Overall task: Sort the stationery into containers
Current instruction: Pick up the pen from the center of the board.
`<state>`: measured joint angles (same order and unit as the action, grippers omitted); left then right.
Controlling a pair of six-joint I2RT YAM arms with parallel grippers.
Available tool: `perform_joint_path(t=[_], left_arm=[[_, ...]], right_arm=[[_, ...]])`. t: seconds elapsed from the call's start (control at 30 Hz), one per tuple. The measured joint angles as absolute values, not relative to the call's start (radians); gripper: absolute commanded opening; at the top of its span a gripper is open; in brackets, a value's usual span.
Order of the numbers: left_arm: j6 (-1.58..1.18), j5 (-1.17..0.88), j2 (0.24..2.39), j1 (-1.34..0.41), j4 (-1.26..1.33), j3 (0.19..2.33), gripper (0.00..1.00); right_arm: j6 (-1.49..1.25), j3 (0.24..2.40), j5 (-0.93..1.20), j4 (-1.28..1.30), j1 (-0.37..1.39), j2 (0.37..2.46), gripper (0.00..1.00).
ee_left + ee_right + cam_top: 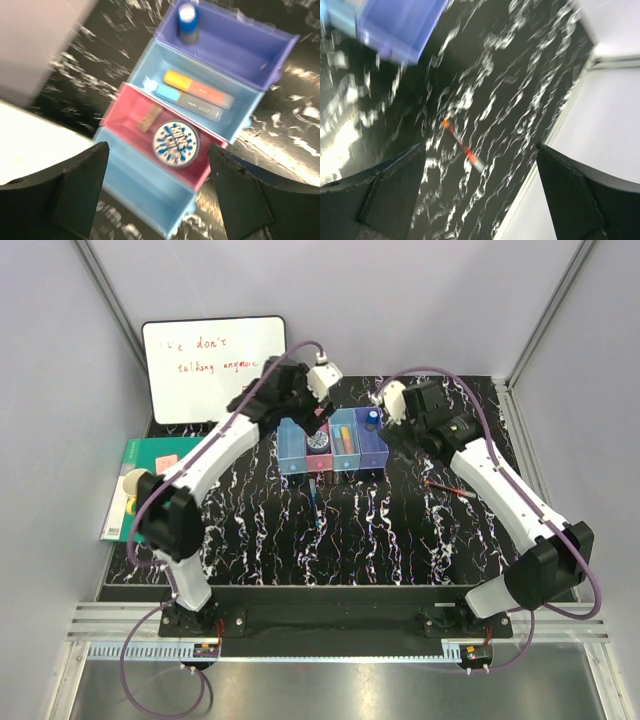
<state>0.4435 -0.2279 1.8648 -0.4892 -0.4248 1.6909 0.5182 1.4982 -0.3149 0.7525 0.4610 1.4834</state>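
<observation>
**Left end effector** (157, 148): fingers (75, 195) spread wide with nothing between them, poised over the row of four joined containers (334, 465). Directly below it, the pink bin (122, 112) holds the white-blue tape roll (175, 143) and a small brownish piece (150, 118), lying near each other but apart. One light blue bin (135, 192) lies nearest the wrist camera. The other light blue bin (240, 117), beyond the pink, holds an orange-capped marker (200, 90) and a blue-capped marker (190, 103), touching side by side. The purple bin (240, 50) holds the blue-capped grey cylinder (188, 20) in one corner.

**Right end effector** (481, 147): likewise released and empty, over the black marbled counter (400, 540) to the right of the purple bin. A thin orange pen (462, 145) lies on the counter beneath it, blurred in the wrist view. In the top view the right forearm passes just beside the pen.

**Surroundings:** a thin blue pen (316, 502) lies on the counter just in front of the pink bin, well apart from both end effectors. The left wrist hides part of the leftmost bin from above. A whiteboard (213, 368) with red handwriting stands at the rear left. A green notebook (150, 465) lies at the counter's left edge, partly covered by the left arm. It bears a pale round object (130, 483), possibly a mug.
</observation>
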Motion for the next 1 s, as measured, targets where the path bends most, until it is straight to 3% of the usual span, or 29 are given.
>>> perform_joint_path(t=[0.13, 0.33, 0.8, 1.0], left_arm=[[0.435, -0.226, 1.655, -0.490, -0.436, 1.612, 0.85], [0.388, -0.225, 1.428, -0.516, -0.517, 1.406, 0.83], [0.331, -0.228, 1.420, -0.534, -0.660, 1.316, 0.82], [0.352, -0.223, 1.402, -0.534, -0.661, 1.316, 0.82]], right_arm=[[0.594, 1.333, -0.258, 0.763, 0.409, 1.456, 0.97], [0.713, 1.257, -0.143, 0.763, 0.206, 1.469, 0.96], [0.995, 1.249, 0.085, 0.784, -0.049, 1.649, 0.89], [0.920, 1.261, 0.102, 0.803, -0.125, 1.715, 0.84]])
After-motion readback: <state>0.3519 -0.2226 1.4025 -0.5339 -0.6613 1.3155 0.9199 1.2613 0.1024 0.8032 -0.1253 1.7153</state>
